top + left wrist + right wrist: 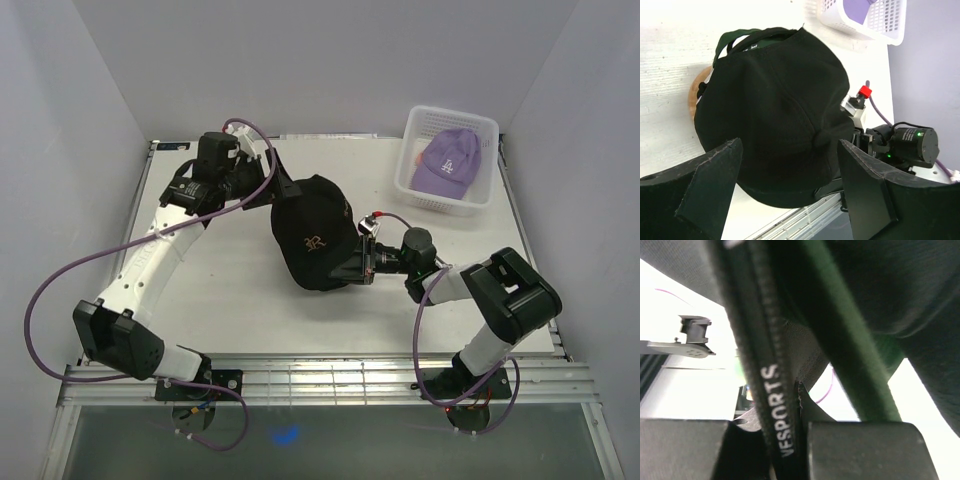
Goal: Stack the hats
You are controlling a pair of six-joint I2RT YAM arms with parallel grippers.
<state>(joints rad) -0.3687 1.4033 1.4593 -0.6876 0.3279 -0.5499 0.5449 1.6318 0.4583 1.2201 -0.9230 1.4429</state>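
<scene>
- Caps: three can be counted. There is one black cap point(312, 235), one dark green cap point(862, 380) under the black cap, and one lavender cap point(450, 160) to its far right.
- Baskets: one white mesh basket point(440, 201), far right of the black cap.
- Wooden stands: one wooden stand point(696, 92), under the black cap.
- Hands: two, the left hand point(788, 150) and the right hand point(355, 265), on either side of the black cap.

1. Black cap point(312, 245): matt woven cloth with stitched seams; the logo thread has a slight sheen.
2. Green cap point(735, 35): matt cloth strap.
3. Lavender cap point(448, 160): soft matt cloth.
4. Basket point(470, 205): white plastic mesh, slightly glossy.
5. Stand point(697, 91): smooth pale wood.
6. Table point(230, 295): white, matt, faintly grained.
7. Left fingers point(867, 192): black, matt, grainy surface.
8. Rails point(320, 380): bare grey metal.
</scene>
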